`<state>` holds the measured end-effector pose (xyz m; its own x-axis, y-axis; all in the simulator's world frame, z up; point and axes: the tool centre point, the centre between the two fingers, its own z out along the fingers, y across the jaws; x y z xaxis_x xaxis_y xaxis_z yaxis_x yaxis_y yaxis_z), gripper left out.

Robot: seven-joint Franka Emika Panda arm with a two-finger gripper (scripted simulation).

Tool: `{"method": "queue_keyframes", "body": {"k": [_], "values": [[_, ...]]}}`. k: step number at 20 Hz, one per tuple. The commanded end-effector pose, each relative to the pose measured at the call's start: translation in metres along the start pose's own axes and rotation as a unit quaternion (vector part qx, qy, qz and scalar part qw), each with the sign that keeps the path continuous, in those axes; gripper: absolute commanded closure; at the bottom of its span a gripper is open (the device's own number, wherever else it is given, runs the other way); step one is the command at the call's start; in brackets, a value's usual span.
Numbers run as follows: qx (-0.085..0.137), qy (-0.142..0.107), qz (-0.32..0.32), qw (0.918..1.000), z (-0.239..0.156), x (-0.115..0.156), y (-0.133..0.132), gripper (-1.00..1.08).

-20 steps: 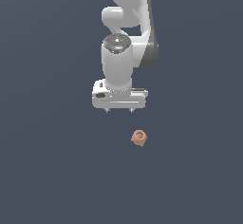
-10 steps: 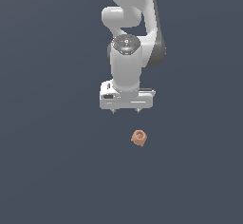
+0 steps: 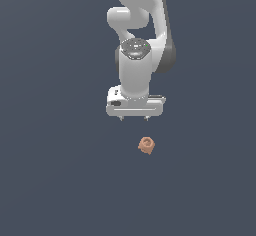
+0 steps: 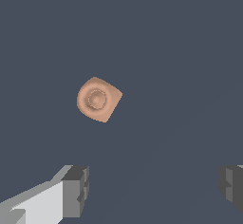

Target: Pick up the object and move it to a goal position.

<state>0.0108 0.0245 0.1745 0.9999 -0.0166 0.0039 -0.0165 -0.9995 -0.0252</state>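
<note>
The object (image 3: 146, 145) is a tiny orange-brown blocky piece with a round ring on top, lying on the dark grey floor. In the wrist view the object (image 4: 98, 99) lies ahead of the fingers, apart from them. My white gripper (image 3: 134, 118) hangs above and slightly toward the exterior view's left of it, not touching. Its two fingers (image 4: 76, 191) stand wide apart with nothing between them, so the gripper (image 4: 154, 190) is open.
The white arm (image 3: 141, 35) rises from the gripper toward the top of the exterior view. Only the flat dark grey floor (image 3: 60, 180) surrounds the object.
The gripper has shifted toward the exterior view's right and come lower, closer to the object. The object has not moved.
</note>
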Motion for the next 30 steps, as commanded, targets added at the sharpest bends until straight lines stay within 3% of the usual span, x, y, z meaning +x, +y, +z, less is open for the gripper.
{"method": "queue_keyframes", "body": {"k": [1,11,21,30], "values": [[0.000,0.000,0.010,0.9999,0.003,0.002,-0.002,-0.92],[-0.002,-0.001,0.091,0.9958,0.028,0.021,-0.020,-0.92],[-0.008,-0.001,0.196,0.9806,0.063,0.042,-0.045,-0.92],[-0.012,0.001,0.248,0.9687,0.082,0.050,-0.058,-0.92]]}}
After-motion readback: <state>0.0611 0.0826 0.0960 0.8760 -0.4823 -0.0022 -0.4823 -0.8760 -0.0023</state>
